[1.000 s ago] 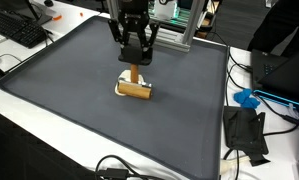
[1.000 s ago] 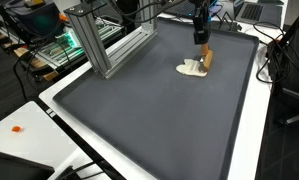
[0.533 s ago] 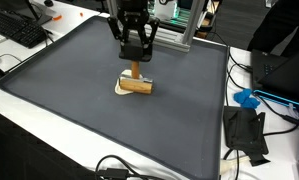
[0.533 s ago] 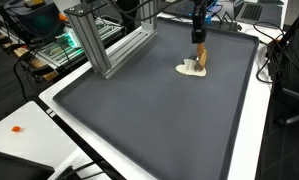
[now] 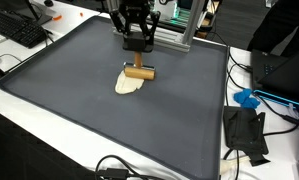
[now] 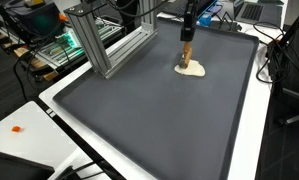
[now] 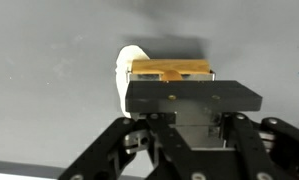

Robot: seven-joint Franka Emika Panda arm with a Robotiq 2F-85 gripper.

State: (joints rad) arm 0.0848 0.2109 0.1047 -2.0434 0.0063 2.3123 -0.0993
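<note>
Gripper point(image 5: 138, 46): jaws about half open, clamped on the upright stem of the wooden tool point(image 5: 139, 71). The tool hangs directly beneath the gripper, with its crossbar lowermost and horizontal. Cream patch point(image 5: 128, 84): lies flat directly under the crossbar and extends to one side of it; contact between the two cannot be confirmed. Grey mat point(image 5: 79, 110): underlies the patch. Aluminium frame point(image 5: 175, 37): near the gripper, behind it

The gripper point(image 5: 138, 46) is black, the wooden tool point(image 5: 140, 72) tan, the patch point(image 5: 125, 86) cream, the mat point(image 5: 69, 100) dark grey.
</note>
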